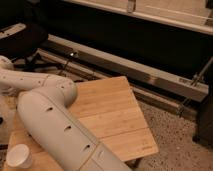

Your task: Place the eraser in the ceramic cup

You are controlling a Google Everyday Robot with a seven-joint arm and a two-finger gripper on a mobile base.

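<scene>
Wooden tabletop [115, 115] bears a white cup [19, 156] near left, while the arm [50, 125] reaches left, its gripper out of sight, state untellable.

Office — swivel chair [22, 40], speckled floor [175, 145], wooden table [115, 112].

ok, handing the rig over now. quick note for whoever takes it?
Gripper: out of frame past the left edge; the arm reaches that way across the table.
Cup: upright on the table at lower left of the view, beside the arm.
Eraser: not visible; hidden by the arm or out of frame.
Done: nothing confirmed; no eraser shows in the cup.
Left: find the eraser, pick it up, put it in the cup.
</scene>
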